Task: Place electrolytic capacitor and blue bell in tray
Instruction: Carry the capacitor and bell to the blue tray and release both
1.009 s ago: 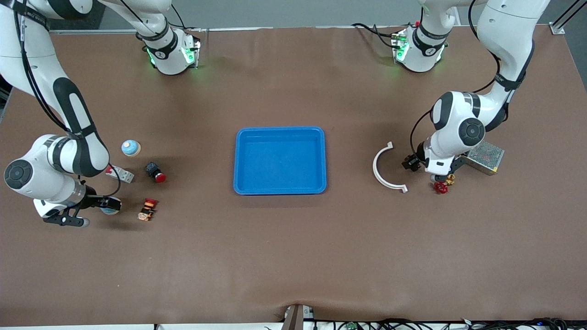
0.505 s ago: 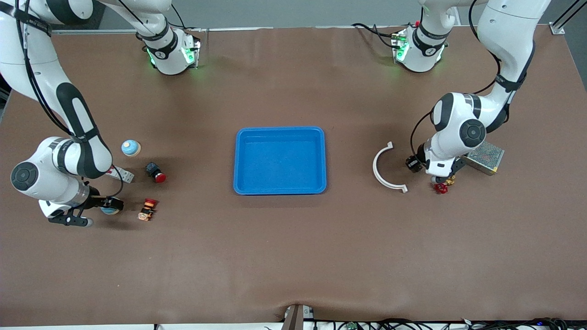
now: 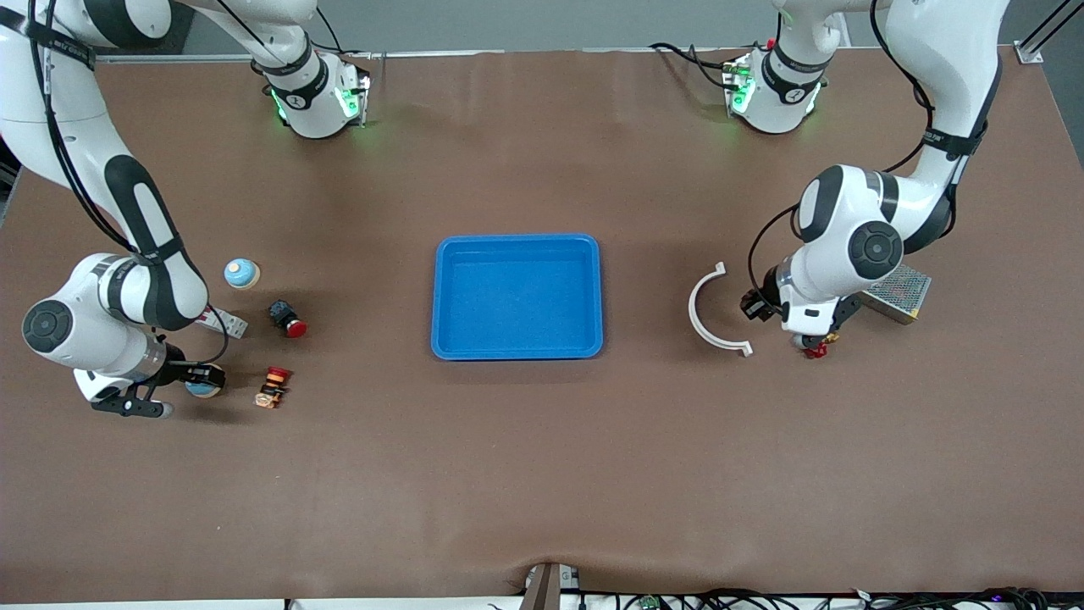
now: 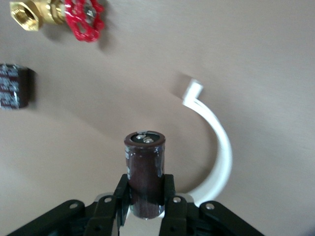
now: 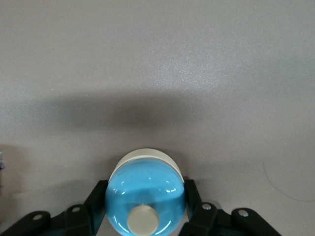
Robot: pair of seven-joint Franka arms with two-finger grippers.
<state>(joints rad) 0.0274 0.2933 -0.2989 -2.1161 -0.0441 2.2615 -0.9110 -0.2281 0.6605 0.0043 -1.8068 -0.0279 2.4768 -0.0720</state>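
I see the shallow bright-blue plastic tray (image 3: 517,296) in the middle of the brown tabletop (image 3: 542,474), and nothing is in it yet. So no part of the job is finished, but both pick-ups look done to me.

My left gripper (image 4: 146,200) is low over the table near the left arm's end, and its two black fingers (image 4: 169,189) squeeze the dark brown can-shaped electrolytic capacitor (image 4: 145,177). My right gripper (image 5: 145,206) is down near the right arm's end of the tabletop, and it is pinched on the round blue bell with a cream base and cream button (image 5: 145,196). I think what is left is to lift the bell, carry both things over the tray and let go.

The front view shows me the whole table but hides both grips under the arms; I only see a bit of blue at the right gripper (image 3: 203,388). The wrist views show the grips clearly. The left wrist view also shows the white curved plastic strip (image 4: 216,147), the brass valve with a red wheel (image 4: 64,17) and a second dark capacitor (image 4: 15,92) lying on the table. Only the front view shows a second blue bell (image 3: 241,273), a black button with a red cap (image 3: 288,318), a small red and orange switch (image 3: 273,387) and a silver mesh box (image 3: 896,291).
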